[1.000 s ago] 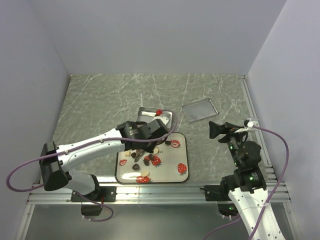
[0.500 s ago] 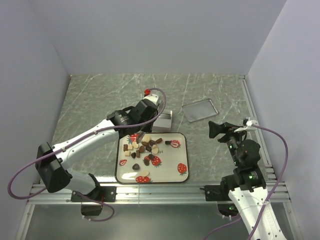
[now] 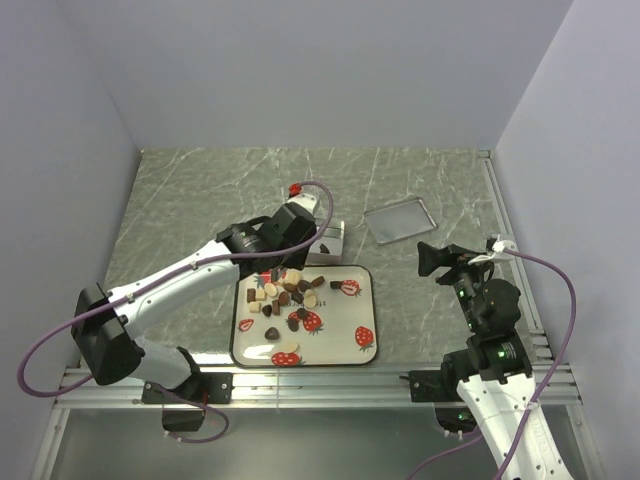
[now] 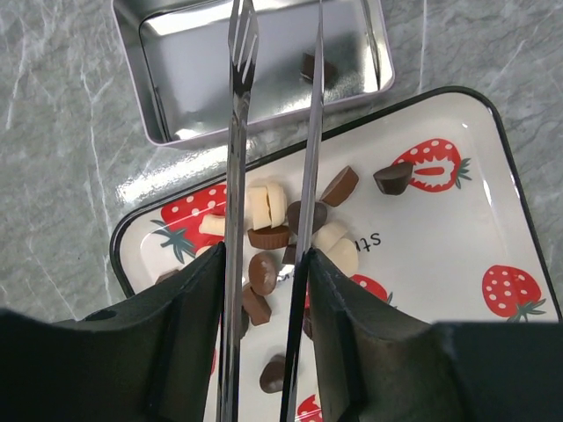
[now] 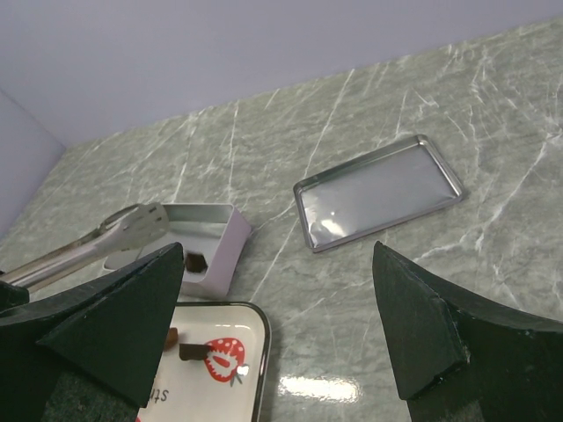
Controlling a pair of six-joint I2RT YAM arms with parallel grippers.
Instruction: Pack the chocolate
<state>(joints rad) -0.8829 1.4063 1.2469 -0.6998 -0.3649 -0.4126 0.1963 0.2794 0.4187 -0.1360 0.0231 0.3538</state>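
The worktop (image 3: 200, 200) is green marbled stone, and on it lies the strawberry tray (image 3: 335, 345), from which I place everything else. Just beyond the tray's far edge stands the open tin (image 4: 176, 79), and well off the tray's far right corner its lid (image 3: 399, 219) lies flat.

My left pincer (image 4: 264, 264) is clamped on a pair of tongs (image 4: 236, 176). Their blades reach out past the tray's far edge and stand over the tin, a little apart, with nothing between them. My right pincer (image 5: 280, 251) hangs wide and empty, well off the tray's right side.

Most of the chocolate (image 4: 268, 204) is on the tray, heaped towards its far left part in dark, light brown and cream bits. One dark piece (image 4: 315, 67) lies inside the tin. I judge the packing barely begun.

What worries me is the grip. The blades are thin and smooth and the pieces are rounded, so a pinch off-centre could squirt one out across the tray or onto the worktop. The pieces touch each other, so closing on one may shove its neighbours. The tin looks light and sits right by the tray's rim, so a low swing of the tongs could push it away. If the tongs twist in my pincer, the tips will no longer meet squarely.
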